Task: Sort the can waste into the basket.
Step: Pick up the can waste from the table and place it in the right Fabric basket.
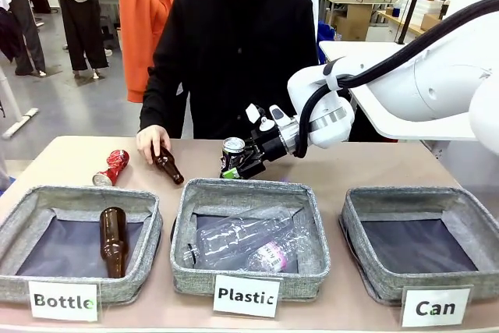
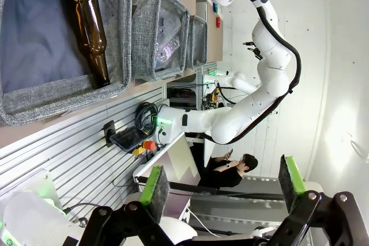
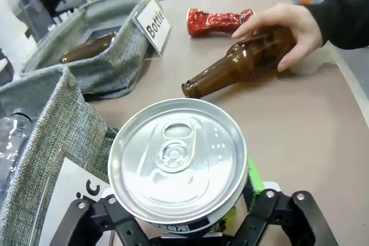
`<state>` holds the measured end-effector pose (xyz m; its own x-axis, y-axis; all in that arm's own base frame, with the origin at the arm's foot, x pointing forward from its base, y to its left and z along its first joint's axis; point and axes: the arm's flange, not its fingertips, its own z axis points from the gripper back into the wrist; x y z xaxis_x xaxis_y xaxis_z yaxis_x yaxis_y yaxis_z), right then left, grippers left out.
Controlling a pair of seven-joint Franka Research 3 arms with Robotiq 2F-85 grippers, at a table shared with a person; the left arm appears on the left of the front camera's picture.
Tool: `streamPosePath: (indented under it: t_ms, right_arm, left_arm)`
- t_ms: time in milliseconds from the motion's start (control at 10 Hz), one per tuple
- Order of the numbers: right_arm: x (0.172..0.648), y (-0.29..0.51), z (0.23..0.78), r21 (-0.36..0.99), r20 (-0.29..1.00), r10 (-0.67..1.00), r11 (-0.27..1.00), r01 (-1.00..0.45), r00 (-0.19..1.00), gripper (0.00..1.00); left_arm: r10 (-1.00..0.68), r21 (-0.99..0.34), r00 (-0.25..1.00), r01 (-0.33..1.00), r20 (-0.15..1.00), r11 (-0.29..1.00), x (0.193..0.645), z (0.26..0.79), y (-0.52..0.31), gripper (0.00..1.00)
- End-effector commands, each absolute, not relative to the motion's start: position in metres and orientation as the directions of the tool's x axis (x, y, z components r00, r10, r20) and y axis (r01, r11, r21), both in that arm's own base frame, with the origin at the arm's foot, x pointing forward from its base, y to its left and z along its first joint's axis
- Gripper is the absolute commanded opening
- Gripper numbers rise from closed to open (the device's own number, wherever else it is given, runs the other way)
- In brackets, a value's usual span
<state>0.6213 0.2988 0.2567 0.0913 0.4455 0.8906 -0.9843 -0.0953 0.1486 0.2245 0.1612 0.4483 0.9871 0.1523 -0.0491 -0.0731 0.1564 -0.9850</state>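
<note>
My right gripper clamps can over Plastic basket's far rim; clear bottles inside. Bottle basket: brown bottle. Can basket by desk's right edge. Left gripper wide.

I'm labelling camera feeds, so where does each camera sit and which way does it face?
Front: between the arms, facing the person across the table; right gripper holds the black can.
Left wrist: on the left arm, rolled sideways, past the open left gripper toward the Bottle basket.
Right wrist: over that can's top, facing the person's hand on a brown bottle.
Front and right wrist share the crushed red can.
</note>
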Motion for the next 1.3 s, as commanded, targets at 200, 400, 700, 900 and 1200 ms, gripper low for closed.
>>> streamPosePath:
  t_ms: [200, 400, 700, 900, 1200]
  right_arm:
    - [0.626, 0.301, 0.259, 0.139, 0.906, 0.414, -0.109, -0.984, 0.082, 0.0]
    - [0.627, 0.295, 0.262, 0.137, 0.91, 0.405, -0.093, -0.986, 0.088, 0.08]
    - [0.622, 0.267, 0.284, 0.099, 0.916, 0.393, -0.035, -0.995, 0.077, 0.0]
    - [0.607, 0.219, 0.329, 0.057, 0.896, 0.437, 0.062, -0.996, 0.079, 0.0]
    - [0.563, 0.142, 0.397, 0.085, 0.776, 0.609, 0.156, -0.984, 0.164, 0.0]
  left_arm:
    - [0.155, -0.988, 0.987, -0.07, -0.048, 0.14, 0.224, 0.453, 0.161, 1.0]
    - [0.155, -0.988, 0.987, -0.07, -0.048, 0.14, 0.224, 0.453, 0.161, 1.0]
    - [0.155, -0.988, 0.987, -0.07, -0.048, 0.14, 0.224, 0.453, 0.161, 1.0]
    - [0.16, -0.987, 0.987, -0.031, -0.005, 0.159, 0.199, 0.49, 0.183, 1.0]
    - [0.209, -0.976, 0.971, 0.076, 0.119, 0.202, 0.127, 0.557, 0.225, 1.0]
